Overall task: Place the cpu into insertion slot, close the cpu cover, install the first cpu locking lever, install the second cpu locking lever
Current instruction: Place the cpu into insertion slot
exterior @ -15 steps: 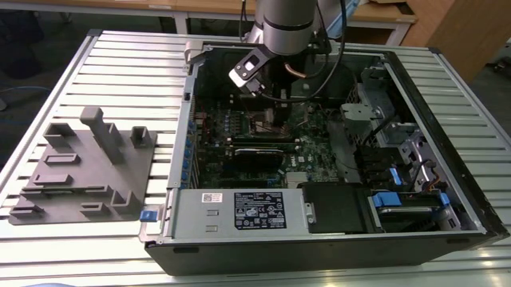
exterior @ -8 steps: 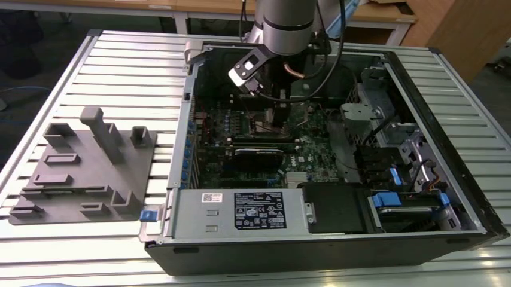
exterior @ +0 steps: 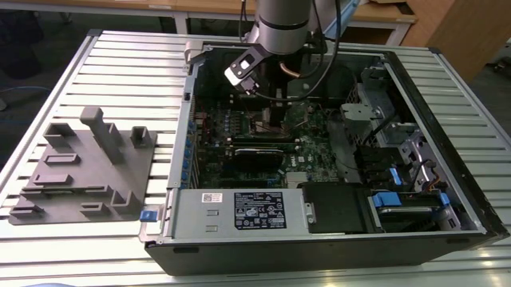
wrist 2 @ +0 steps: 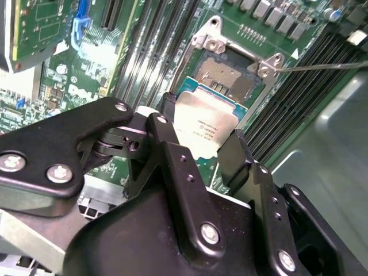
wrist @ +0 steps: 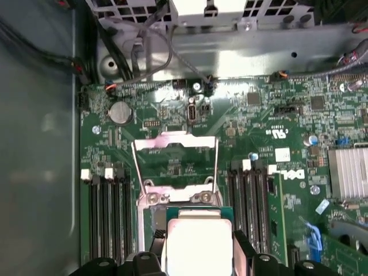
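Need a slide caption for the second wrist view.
The gripper holds the chip by two edges at the open socket, chip not yet seated.

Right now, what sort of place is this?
Likely a robotics lab or workshop bench: an open PC case sits on a slatted metal table, a grey fixture block beside it, wooden desks behind. The gripper holds the cpu at the socket.

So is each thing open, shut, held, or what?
cpu: held over the insertion slot.
gripper: shut on the cpu.
insertion slot: uncovered, contacts bare.
cpu cover: swung open.
computer case: lying flat, side open.
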Robot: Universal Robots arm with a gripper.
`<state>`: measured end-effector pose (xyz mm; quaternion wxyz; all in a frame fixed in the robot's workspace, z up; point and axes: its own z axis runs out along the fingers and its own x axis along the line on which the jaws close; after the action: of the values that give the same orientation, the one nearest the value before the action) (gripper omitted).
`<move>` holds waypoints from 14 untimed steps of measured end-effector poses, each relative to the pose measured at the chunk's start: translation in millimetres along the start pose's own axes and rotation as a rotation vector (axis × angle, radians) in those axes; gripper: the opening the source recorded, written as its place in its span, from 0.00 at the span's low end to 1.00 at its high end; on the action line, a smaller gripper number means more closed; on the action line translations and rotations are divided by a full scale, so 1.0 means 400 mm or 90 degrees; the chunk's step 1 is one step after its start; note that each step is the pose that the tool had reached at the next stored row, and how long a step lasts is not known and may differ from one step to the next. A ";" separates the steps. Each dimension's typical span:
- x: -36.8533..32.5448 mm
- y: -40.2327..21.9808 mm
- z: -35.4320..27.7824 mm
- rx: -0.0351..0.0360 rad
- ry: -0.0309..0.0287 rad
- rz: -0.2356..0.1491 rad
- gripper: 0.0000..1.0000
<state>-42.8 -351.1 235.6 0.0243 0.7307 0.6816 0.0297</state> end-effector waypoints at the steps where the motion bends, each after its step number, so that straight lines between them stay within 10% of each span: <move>1: 0.002 -0.003 0.000 0.0000 0.0000 0.000 0.54; 14: 0.026 -0.021 0.020 0.0001 0.0000 -0.001 0.54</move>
<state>-49.7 -340.1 227.0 0.0243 0.7299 0.6825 0.0296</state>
